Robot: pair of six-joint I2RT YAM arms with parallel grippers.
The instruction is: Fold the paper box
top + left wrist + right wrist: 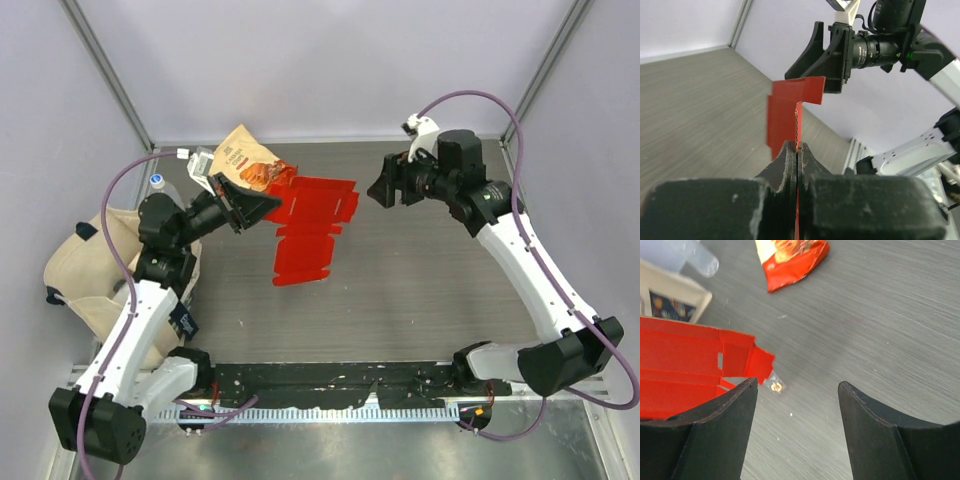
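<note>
The paper box (312, 225) is a bright red flat cardboard piece with flaps, held above the table at mid-left. My left gripper (262, 205) is shut on its left edge; in the left wrist view the red sheet (790, 112) stands edge-on out of the closed gripper (798, 148). My right gripper (380, 188) is open and empty, just right of the box's right flap. In the right wrist view the box (695, 365) lies left of the open gripper (797, 385), its corner flap near the left finger (725, 420).
An orange-and-cream snack bag (247, 158) lies behind the left gripper, also in the right wrist view (792, 260). A cream cloth bag (90, 265) sits at the left. A clear bottle (160, 183) lies by it. A small wrapped crumb (775, 386) lies on the table.
</note>
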